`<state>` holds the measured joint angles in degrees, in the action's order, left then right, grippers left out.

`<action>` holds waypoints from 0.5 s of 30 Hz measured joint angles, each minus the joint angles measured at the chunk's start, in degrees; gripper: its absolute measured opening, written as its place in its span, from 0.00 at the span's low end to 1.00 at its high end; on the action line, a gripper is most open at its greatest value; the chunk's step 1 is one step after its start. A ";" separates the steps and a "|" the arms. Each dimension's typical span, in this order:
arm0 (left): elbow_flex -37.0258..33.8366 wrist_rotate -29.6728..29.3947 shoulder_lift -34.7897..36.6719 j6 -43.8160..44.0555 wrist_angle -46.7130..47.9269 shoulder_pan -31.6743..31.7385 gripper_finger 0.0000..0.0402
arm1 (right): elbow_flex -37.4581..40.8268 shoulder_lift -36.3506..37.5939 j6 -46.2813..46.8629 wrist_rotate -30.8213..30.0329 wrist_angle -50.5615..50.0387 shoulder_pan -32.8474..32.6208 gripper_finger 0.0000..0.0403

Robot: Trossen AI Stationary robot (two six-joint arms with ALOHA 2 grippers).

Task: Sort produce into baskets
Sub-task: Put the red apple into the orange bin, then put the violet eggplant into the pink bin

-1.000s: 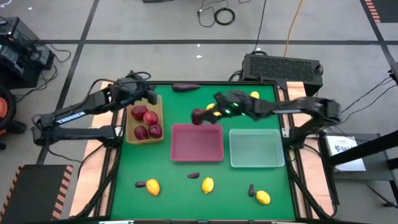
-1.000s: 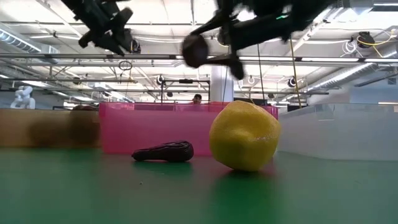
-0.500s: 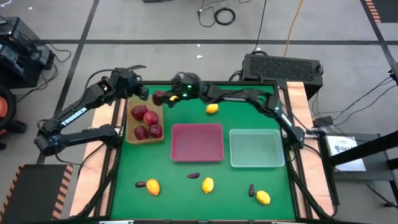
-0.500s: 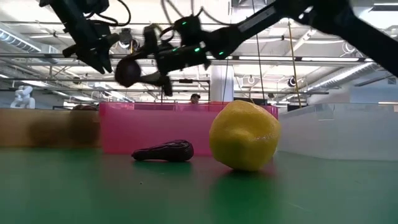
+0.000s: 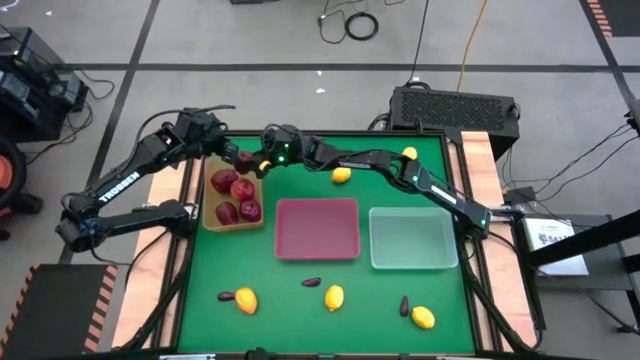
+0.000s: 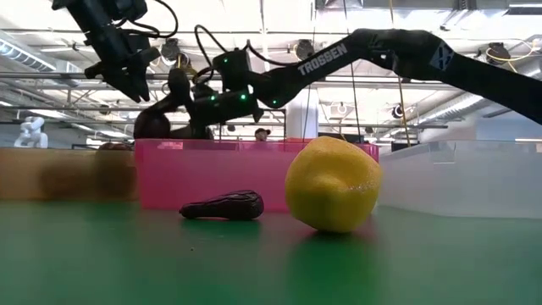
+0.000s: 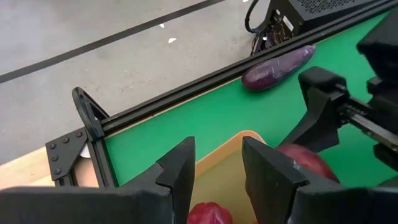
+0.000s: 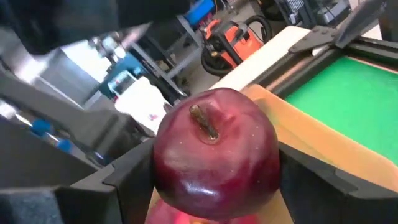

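My right gripper (image 5: 252,159) reaches across the table and is shut on a dark-red apple (image 8: 214,152) above the far right corner of the tan tray (image 5: 254,214). The tray holds several more apples (image 5: 241,189). My left gripper (image 7: 217,165) is open and empty just above the tray's far edge, close to the held apple, which also shows in the left wrist view (image 7: 305,163). The pink tray (image 5: 317,250) and the clear tray (image 5: 413,260) are empty. Lemons (image 5: 342,175) and small eggplants (image 5: 311,282) lie on the green mat. My right gripper pinches the apple's two opposite sides (image 8: 163,163) between its two fingers, the stem end (image 8: 204,121) facing the wrist. The fingers come from the table's right, slanting a little down. The apple is lifted clear above the tan tray's far end (image 6: 152,124).
A long eggplant (image 7: 278,65) lies at the mat's far edge. A lemon (image 5: 409,153) lies at the far right; lemons (image 5: 246,300) (image 5: 334,297) (image 5: 424,318) and small eggplants (image 5: 226,296) (image 5: 404,305) lie along the near side. The two grippers are close together over the tan tray.
My right gripper has carried the apple from over the pink tray's far edge toward the table's left edge and down, to above the tan tray's far right corner. My left gripper has drawn back a little toward the far left corner.
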<state>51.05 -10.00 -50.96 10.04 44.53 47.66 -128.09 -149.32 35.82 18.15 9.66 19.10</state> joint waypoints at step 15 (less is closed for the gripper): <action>0.00 -0.61 -0.02 0.02 -0.57 0.00 0.35 | -0.11 0.04 -7.52 0.04 -0.28 0.81 0.92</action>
<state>51.05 -10.61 -50.98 10.07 43.97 47.66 -128.20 -149.27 28.30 18.20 9.39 19.90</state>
